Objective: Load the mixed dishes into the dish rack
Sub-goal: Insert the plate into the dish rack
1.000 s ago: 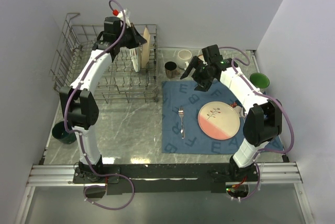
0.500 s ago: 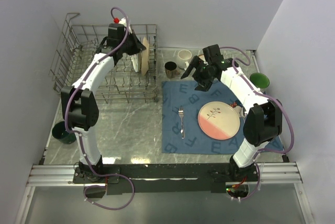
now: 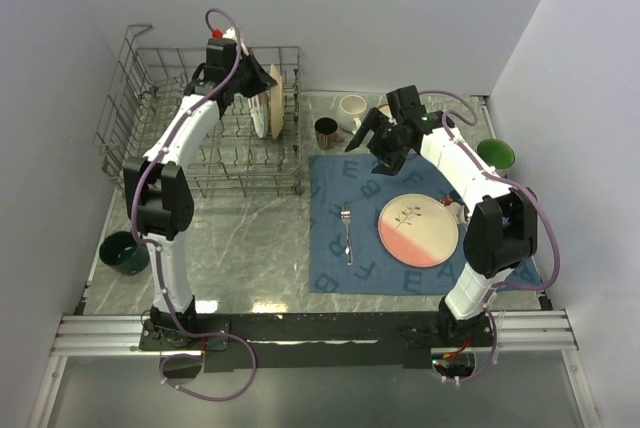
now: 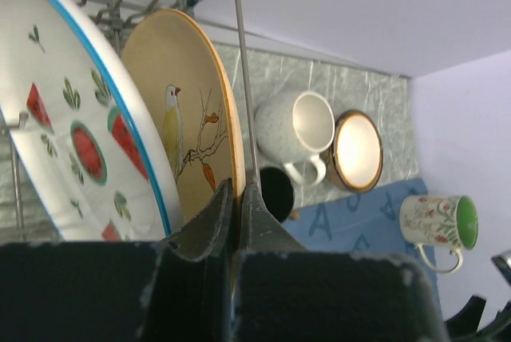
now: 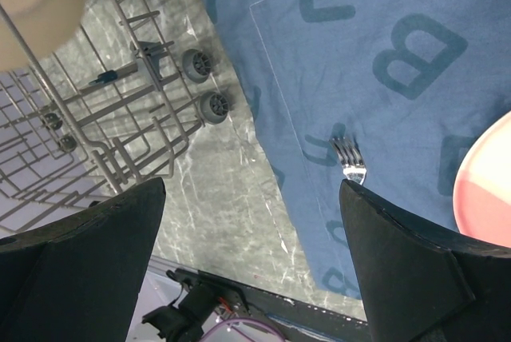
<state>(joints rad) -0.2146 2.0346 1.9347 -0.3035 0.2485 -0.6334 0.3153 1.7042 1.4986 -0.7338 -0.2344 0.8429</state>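
Observation:
My left gripper (image 3: 268, 80) (image 4: 237, 190) is shut on the rim of a tan plate with a bird on it (image 3: 279, 100) (image 4: 182, 110). The plate stands upright in the dish rack (image 3: 170, 138) beside a white watermelon plate (image 3: 260, 114) (image 4: 72, 134). My right gripper (image 3: 385, 145) (image 5: 251, 190) hangs open and empty above the placemat. On the placemat lie a fork (image 3: 347, 231) (image 5: 349, 162) and a pink-and-cream plate (image 3: 418, 230) (image 5: 489, 190). Behind the mat stand a white mug (image 3: 351, 108) (image 4: 299, 125), a dark mug (image 3: 326, 130) (image 4: 277, 192) and a brown-rimmed bowl (image 4: 356, 150).
The blue lettered placemat (image 3: 335, 183) (image 5: 367, 62) covers the middle right of the table. A dark green bowl sits at the near left. A floral mug with a green inside (image 4: 439, 222) stands right of the mat.
My left gripper has lowered the tan plate a little into the rack next to the white plate. The right arm has not moved.

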